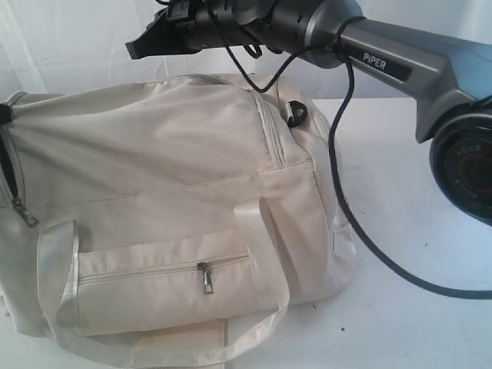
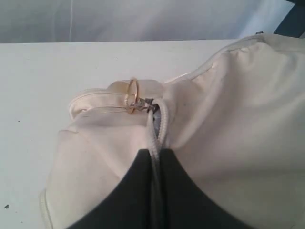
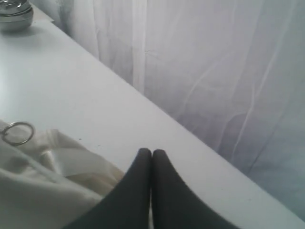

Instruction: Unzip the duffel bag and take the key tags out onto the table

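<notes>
The cream duffel bag (image 1: 177,177) lies on the white table (image 1: 415,200) and fills most of the exterior view. A slit of its main zip gapes dark at the left end (image 1: 8,165). My left gripper (image 2: 155,153) is shut on a pale strip (image 2: 157,129) that runs from the metal zip slider (image 2: 145,104); a gold ring (image 2: 132,93) sits beside the slider. Above the bag's far side, my right gripper (image 1: 142,48) hangs shut with nothing in it, its fingertips (image 3: 143,157) over the table's far edge. The key tags are hidden.
A front pocket with its own zip pull (image 1: 205,277) faces the camera, and a dark D-ring (image 1: 296,111) sits at the bag's right end. A metal pot (image 3: 14,14) stands at the table's far corner. A white curtain (image 3: 214,71) hangs behind. A black cable (image 1: 346,200) droops from the right arm.
</notes>
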